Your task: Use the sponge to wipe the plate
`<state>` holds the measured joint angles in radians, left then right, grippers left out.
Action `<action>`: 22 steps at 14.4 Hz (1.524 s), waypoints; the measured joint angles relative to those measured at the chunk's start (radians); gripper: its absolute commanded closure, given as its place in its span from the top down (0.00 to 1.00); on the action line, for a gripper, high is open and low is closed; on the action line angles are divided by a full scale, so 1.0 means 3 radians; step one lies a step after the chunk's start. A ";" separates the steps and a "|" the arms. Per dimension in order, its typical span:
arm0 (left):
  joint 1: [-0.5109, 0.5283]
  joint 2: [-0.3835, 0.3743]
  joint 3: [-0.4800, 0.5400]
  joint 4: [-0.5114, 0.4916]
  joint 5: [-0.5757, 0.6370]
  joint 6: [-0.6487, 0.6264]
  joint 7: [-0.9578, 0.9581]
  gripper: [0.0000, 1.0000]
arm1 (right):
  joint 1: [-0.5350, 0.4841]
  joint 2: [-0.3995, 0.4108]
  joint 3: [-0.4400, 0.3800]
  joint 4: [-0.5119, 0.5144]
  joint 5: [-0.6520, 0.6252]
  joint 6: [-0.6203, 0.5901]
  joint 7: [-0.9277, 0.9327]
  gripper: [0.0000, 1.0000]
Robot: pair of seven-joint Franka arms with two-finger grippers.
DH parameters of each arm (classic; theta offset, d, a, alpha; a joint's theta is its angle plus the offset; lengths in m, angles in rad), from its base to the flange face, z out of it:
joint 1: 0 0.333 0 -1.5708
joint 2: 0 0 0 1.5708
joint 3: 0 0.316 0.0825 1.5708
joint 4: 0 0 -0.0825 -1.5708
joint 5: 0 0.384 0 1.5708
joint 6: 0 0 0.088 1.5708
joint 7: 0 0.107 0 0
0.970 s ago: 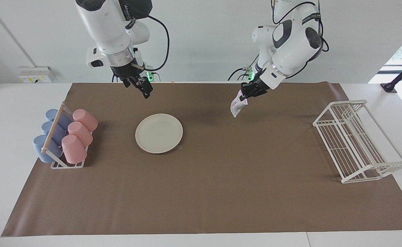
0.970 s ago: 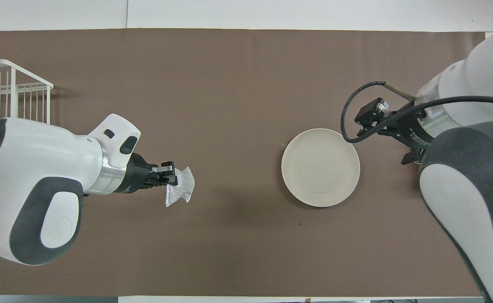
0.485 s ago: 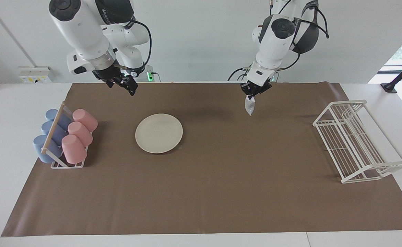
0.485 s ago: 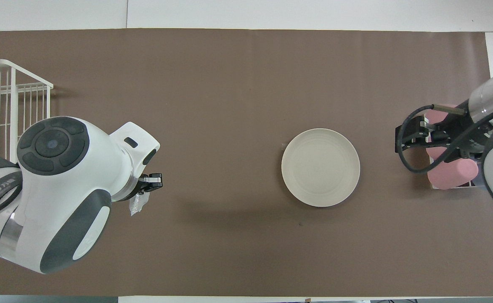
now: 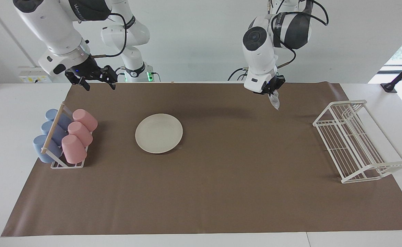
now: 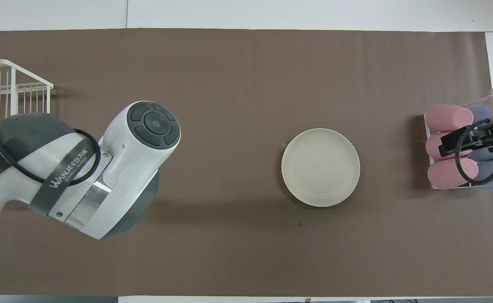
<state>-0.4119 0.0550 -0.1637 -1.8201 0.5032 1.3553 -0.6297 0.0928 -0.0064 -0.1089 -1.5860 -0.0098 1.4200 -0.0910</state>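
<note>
Two arms: both raised above the brown mat (image 5: 221, 178), neither touching anything on it.
Left gripper (image 5: 271, 93): pressed together on the top of the sponge (image 5: 274, 101), which dangles below the fingertips over bare mat, toward the white wire rack (image 5: 355, 144); in the overhead view the arm's own body hides both.
Right gripper (image 5: 96, 80): spread wide and carrying nothing, raised over the mat's edge close to the cup rack (image 5: 65, 137), still moving away from the plate.
Plate (image 5: 158, 133): flat on the mat, well apart from the sponge and off toward the right arm's end, lower than either pincer; its face looks bare.
Step in hand: judged as carrying the sponge away from the plate, toward the white wire rack.
Doing it well: travel clear of the plate first, then descend off to the side so the hanging pad lands flat rather than folded.
Pressure: none for now; nothing pins the plate and a hard push could slide it.
Stroke: none while moving away from the plate.
Risk: the pad is held only by one edge and may twist.
</note>
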 measured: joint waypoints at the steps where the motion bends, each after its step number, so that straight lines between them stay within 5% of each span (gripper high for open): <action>1: 0.0001 0.0042 0.0007 0.0004 0.0178 -0.0073 -0.0002 0.00 | 0.0000 0.0000 -0.0027 0.0000 -0.0041 0.0022 -0.0055 1.00; 8: 0.0050 0.0423 0.0052 0.0048 0.1470 -0.0374 -0.0003 0.00 | 0.0008 0.0000 -0.0106 -0.0003 -0.0049 0.0051 -0.0117 1.00; 14: 0.0472 0.1021 0.0070 0.0300 0.2262 -0.0226 0.0041 0.00 | 0.0007 0.0000 -0.0107 -0.0003 -0.0012 0.0050 -0.0066 1.00; 22: 0.0944 0.1177 0.0076 0.0432 0.2488 0.0570 0.0145 0.00 | 0.0004 -0.0010 -0.0108 -0.0002 0.0011 0.0050 0.0101 1.00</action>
<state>-0.1287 0.4080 -0.1410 -1.6907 1.2496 1.5262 -0.5862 0.0941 -0.0094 -0.1413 -1.5866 -0.0066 1.4349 -0.0608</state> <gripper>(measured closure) 0.956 0.000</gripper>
